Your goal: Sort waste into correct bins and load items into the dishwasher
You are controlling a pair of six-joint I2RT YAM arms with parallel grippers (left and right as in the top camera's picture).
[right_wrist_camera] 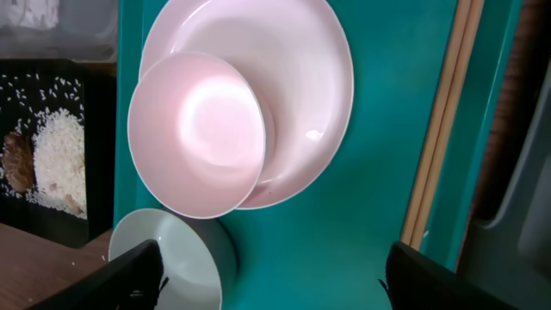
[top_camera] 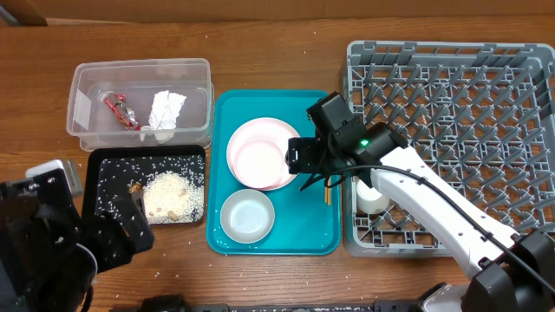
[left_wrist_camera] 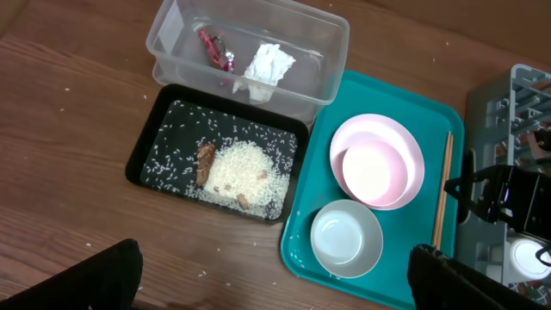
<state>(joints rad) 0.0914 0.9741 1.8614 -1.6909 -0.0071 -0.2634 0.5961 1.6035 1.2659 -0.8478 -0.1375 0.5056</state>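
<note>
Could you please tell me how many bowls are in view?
2. A pinkish bowl sits on the plate on the teal tray; a greyish bowl stands on the tray beside that plate. The rack is partly hidden, so more may be there.

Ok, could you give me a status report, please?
Left gripper open, empty. Right gripper open above teal plastic tray. Thin wooden chopsticks along its right edge. Nothing blocking.

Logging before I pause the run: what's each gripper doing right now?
Left gripper: open, holding nothing.
Right gripper: open, holding nothing, over the teal tray near the chopsticks.
</note>
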